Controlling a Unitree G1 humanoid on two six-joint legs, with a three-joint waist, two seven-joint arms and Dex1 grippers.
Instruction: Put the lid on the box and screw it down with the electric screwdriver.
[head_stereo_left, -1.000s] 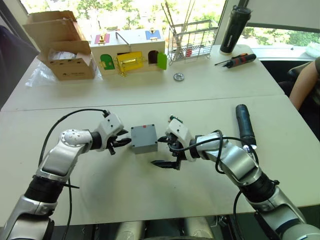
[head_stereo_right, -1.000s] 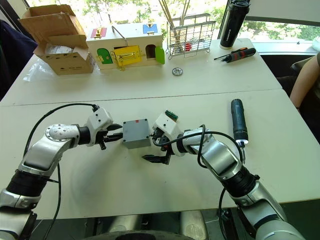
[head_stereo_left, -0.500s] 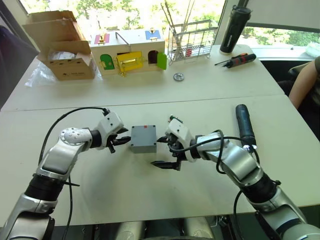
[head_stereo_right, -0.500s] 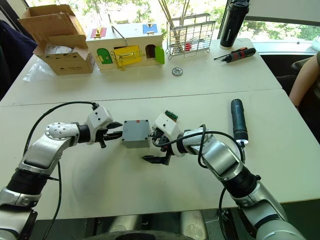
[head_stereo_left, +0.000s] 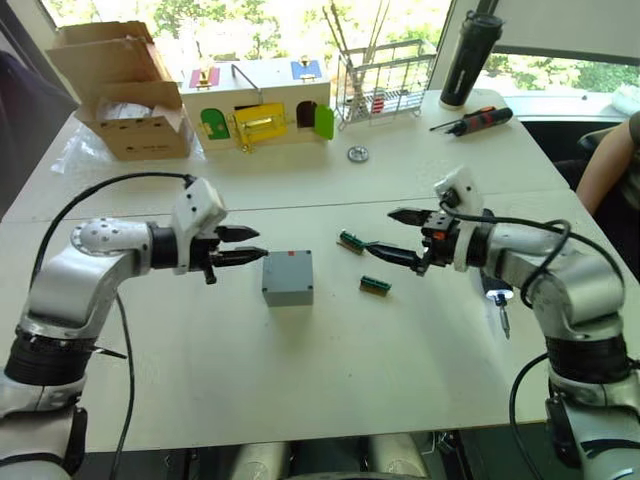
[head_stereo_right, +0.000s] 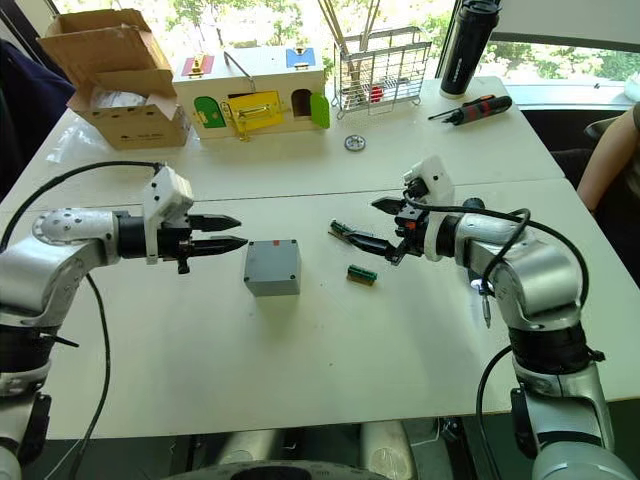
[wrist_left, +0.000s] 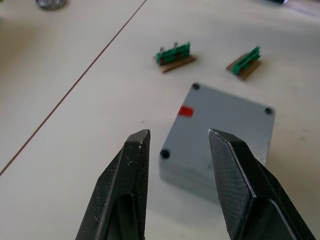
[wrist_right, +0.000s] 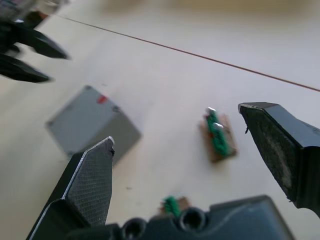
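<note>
1. The box (head_stereo_left: 287, 277) sits on the white table (head_stereo_left: 300, 390), its lid (wrist_left: 227, 117) seated flush on top with dark screw holes at the corners and a small red mark near one edge.
2. Taking the box as landmark: the left gripper (head_stereo_left: 243, 246) hovers just to its left, jaws parted and empty, tips aimed at it but not touching.
3. The right gripper (head_stereo_left: 402, 236) hangs well to the right of the box, raised off the table, spread wide and holding nothing.
4. Two small green terminal blocks (head_stereo_left: 375, 285) lie between the box and the right gripper.
5. The electric screwdriver is mostly hidden behind the right arm; its metal bit (head_stereo_left: 502, 319) shows farther right of the box.
6. Judged by look, the box is light, rigid, smooth plastic that could skid on the table; pinching it across two opposite side walls seems safest. The screwdriver looks heavier and round, best clasped mid-barrel.
7. Compared with a second ago, both grippers have drawn back from the box: the left a little, the right far and upward, uncovering the terminal blocks.
</note>
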